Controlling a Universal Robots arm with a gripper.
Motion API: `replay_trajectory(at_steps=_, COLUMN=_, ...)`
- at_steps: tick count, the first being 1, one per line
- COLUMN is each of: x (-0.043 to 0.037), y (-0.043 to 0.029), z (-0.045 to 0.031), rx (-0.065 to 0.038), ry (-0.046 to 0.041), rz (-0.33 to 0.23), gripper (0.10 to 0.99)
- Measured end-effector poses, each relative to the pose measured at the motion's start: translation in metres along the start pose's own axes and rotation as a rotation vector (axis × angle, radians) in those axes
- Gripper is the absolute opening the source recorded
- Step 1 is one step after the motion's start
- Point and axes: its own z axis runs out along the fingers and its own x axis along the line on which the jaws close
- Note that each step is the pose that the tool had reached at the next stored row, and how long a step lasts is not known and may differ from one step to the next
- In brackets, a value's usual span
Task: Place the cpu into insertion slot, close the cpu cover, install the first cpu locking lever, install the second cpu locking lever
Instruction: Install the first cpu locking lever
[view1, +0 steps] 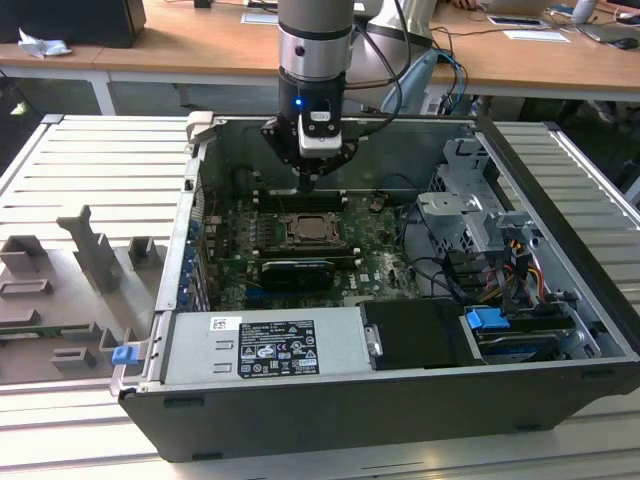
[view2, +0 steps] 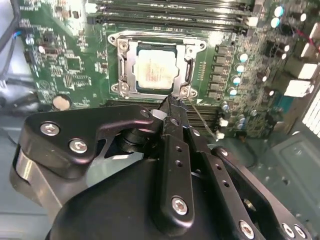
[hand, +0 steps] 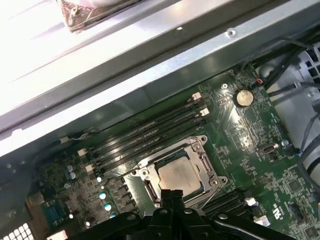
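My arm (view1: 315, 40) hangs straight down, wrist (view1: 312, 125) vertical. My jaws point downward, pressed together into one narrow tip; in both wrist views the fingertips (view2: 172, 106) (hand: 177, 198) meet.

One pale silver-beige square chip (view2: 155, 70). One silvery-grey square metal frame plate (view2: 123, 67). One round silver coin cell (hand: 243, 97). Long black ribbed slots (hand: 150, 137): four in one bank, as far as countable. One black robot hand (view2: 171, 101). One open dark grey metal computer case (view1: 400, 410). One grey box-shaped power supply (view1: 200, 345). Two bright blue plastic tabs (view1: 124, 353), second tab (view1: 488, 322).
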Motion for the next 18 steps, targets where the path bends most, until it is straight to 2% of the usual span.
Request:
replay_trajectory(at_steps=1, x=0.0000, y=0.0000, z=0.0000, rx=0.000, ry=0.0012, rz=-0.025, gripper=0.106)
replay_trajectory(at_steps=14, x=0.0000, y=0.0000, z=0.0000, rx=0.001, ry=0.0070, rz=-0.176, gripper=0.106)
replay_trajectory(at_steps=18, x=0.0000, y=0.0000, z=0.0000, rx=0.002, ry=0.0084, rz=-0.244, gripper=0.106)
